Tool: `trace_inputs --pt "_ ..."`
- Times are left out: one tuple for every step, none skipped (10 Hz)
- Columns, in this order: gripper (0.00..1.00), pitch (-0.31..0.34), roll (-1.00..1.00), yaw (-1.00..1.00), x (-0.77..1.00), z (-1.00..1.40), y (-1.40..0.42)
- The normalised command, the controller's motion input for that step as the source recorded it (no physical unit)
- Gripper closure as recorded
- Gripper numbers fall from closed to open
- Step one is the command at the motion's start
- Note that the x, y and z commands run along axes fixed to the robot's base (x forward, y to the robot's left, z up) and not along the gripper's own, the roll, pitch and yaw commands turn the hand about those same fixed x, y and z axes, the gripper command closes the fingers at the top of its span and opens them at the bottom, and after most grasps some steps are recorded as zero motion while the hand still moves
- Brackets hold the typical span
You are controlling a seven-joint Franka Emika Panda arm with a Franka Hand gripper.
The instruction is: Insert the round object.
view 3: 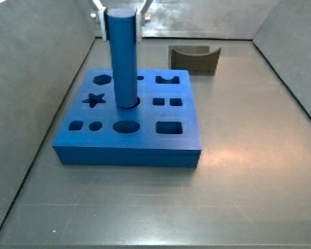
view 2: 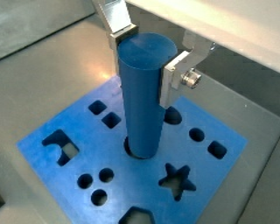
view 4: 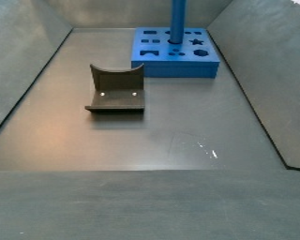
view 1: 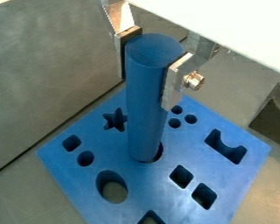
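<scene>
Peg [view 1: 146, 96] stands upright w/ its foot in the blue block's [view 1: 78, 144] round hole. Gripper [view 1: 152, 66] plates clamp its top, prob. to keep it vertical. You're near seated.

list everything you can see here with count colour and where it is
peg: one, blue, round, standing upright with its lower end in a round hole near the middle of the block, its top between the gripper's fingers
block: one, blue, flat with shaped holes (star, squares, circles, others), on the floor toward the back of the bin
notched block: one, dark grey-brown with a curved notch, on the floor apart from the blue block
floor: one, grey metal, with grey walls around it
gripper: one, silver fingers with dark pads, above the blue block, closed on the top of the peg in both wrist views
</scene>
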Motion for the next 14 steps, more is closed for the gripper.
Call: trace_inputs --pt "1.00 0.000 0.04 0.00 0.00 -0.27 0.06" --pt "1.00 0.000 0.00 -0.04 0.18 -0.39 0.00" --pt "1.00 0.003 0.00 -0.08 0.32 -0.46 0.00" --pt "1.00 0.021 0.00 -0.10 0.43 -0.47 -0.05" --pt "1.00 0.013 0.00 -0.12 0.37 -0.45 0.00" --pt "1.00 0.000 0.03 -0.01 0.04 -0.39 0.00" --pt "1.00 -0.027 0.10 0.00 0.00 -0.31 0.00" --pt "1.00 -0.036 0.10 0.00 0.00 -0.27 0.00" --pt "1.00 -0.034 0.06 0.00 0.00 -0.23 0.00" --pt "1.00 -0.043 0.06 0.00 0.00 -0.25 0.00" --pt "1.00 -0.057 0.05 0.00 0.00 -0.30 0.00" --pt "1.00 -0.053 0.06 0.00 0.00 -0.30 0.00" --pt "1.00 -0.054 0.07 0.00 0.00 -0.27 0.00" --pt "1.00 -0.066 -0.02 0.00 0.00 -0.11 0.00"
